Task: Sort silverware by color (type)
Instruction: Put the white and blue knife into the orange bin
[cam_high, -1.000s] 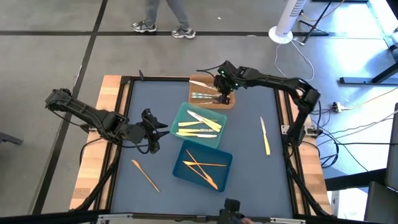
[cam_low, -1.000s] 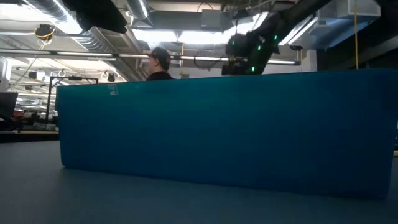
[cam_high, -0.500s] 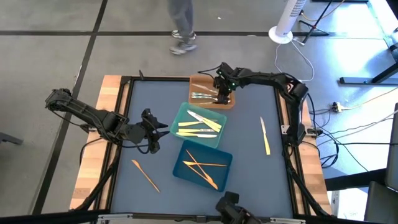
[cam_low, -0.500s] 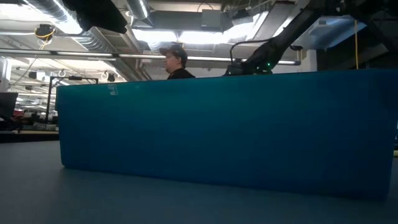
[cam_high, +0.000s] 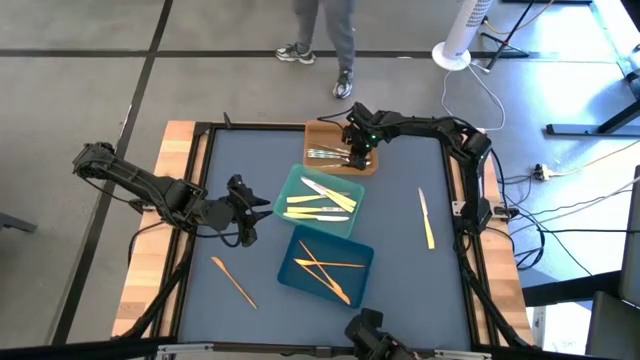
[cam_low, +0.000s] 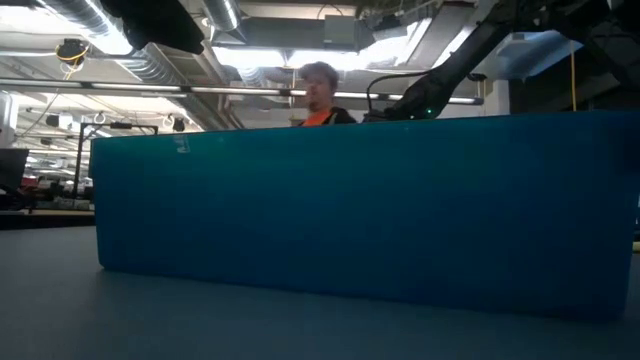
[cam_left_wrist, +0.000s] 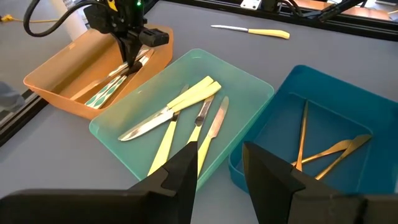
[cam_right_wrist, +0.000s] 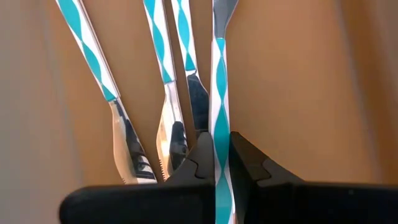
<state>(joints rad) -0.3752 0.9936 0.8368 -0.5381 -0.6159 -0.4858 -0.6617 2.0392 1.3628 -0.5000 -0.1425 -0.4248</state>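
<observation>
My right gripper (cam_high: 357, 153) reaches down into the orange tray (cam_high: 320, 132), shut on one silver utensil with a teal-striped handle (cam_right_wrist: 221, 81). Other striped silver utensils (cam_right_wrist: 168, 62) lie flat beside it on the tray floor. Yellow-handled knives (cam_high: 318, 205) lie in the teal-green tray (cam_high: 295, 180), and orange-tan utensils (cam_high: 325, 268) in the blue tray (cam_high: 290, 270). One yellow knife (cam_high: 425, 217) lies on the table at the right, and one orange-tan utensil (cam_high: 232, 280) at the near left. My left gripper (cam_left_wrist: 217, 168) waits open, left of the teal-green tray. My right gripper pinches the striped handle (cam_right_wrist: 221, 134) of a silver utensil between its two fingers (cam_right_wrist: 200, 158), coming from above and pointing down into the orange tray (cam_left_wrist: 62, 81). The fingers sit across the handle. The utensil's far end (cam_right_wrist: 224, 9) stays low among the others in the tray.
The three trays stand close together in the table's middle. The blue tray's wall (cam_low: 350, 210) fills the low view. A person (cam_high: 335, 30) walks past the table's far edge. Bare table surface lies to the left (cam_high: 230, 160) and right (cam_high: 400, 270) of the trays.
My right gripper has gone down into the orange tray, dropping behind the blue tray's wall in the low view, and its arm has drawn in slightly toward the table's left. The person behind the table has walked rightward.
</observation>
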